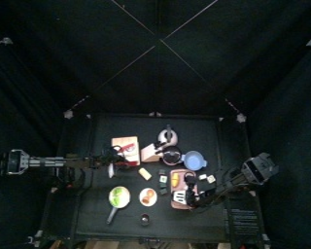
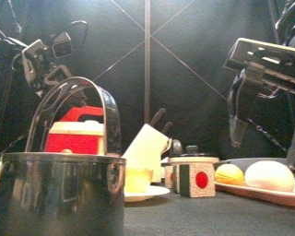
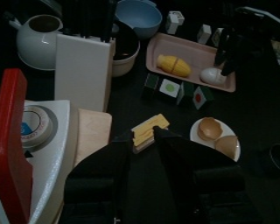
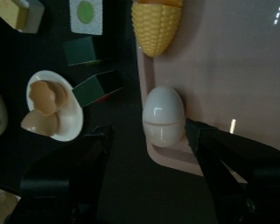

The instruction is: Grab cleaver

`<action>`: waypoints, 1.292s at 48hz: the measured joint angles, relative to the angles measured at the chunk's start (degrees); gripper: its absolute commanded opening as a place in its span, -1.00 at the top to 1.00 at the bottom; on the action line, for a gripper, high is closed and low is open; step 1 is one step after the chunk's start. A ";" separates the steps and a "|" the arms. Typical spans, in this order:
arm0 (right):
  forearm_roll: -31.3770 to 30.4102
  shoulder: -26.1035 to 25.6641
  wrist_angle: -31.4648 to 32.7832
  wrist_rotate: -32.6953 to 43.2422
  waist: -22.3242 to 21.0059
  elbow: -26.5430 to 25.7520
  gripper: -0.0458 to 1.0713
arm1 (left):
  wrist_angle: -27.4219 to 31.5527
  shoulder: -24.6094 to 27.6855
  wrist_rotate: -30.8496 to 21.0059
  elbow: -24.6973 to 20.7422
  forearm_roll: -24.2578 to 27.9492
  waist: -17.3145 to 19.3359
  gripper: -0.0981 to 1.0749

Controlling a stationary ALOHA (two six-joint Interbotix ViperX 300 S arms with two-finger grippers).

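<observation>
The cleaver itself cannot be picked out. The only blades in sight are dark handles (image 2: 159, 118) sticking up from a tilted white knife block (image 3: 84, 74), and which of them is the cleaver's cannot be told. The block lies ahead of the left gripper (image 3: 160, 171), beyond a yellow butter stick (image 3: 150, 131) that sits just in front of it. This gripper touches nothing, and the wrist view shows its jaws apart. The right gripper (image 4: 160, 166) is well apart from the block, on the far side of the table. It hangs released and empty above the pink tray (image 4: 236, 79), with a white egg (image 4: 164, 114) just ahead between its spread jaws and a corn cob (image 4: 157, 24) beyond the egg.
</observation>
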 measured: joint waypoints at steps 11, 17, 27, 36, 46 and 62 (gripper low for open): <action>-10.81 -12.13 1.23 -31.64 -9.93 1.41 -0.79 | 0.09 -0.09 0.18 0.09 0.00 0.09 -0.35; -18.54 -14.59 -5.45 -49.13 -18.63 1.85 -0.79 | 0.09 -0.88 0.18 0.79 0.00 0.09 -0.35; -30.67 -14.24 -18.72 -66.88 -32.43 1.85 -0.78 | 0.09 -1.76 0.18 1.32 0.00 0.09 -0.35; -34.37 -11.78 -35.07 -68.03 -39.73 1.85 -0.78 | 0.00 -1.76 0.18 1.41 0.00 0.18 -0.35; -35.33 -7.21 -42.71 -68.20 -45.88 0.53 -0.77 | 0.09 -1.85 0.18 1.58 0.00 0.26 -0.35; -36.12 -2.11 -45.62 -68.20 -46.41 -1.85 -0.75 | 0.09 -1.85 0.18 1.76 0.00 0.26 -0.35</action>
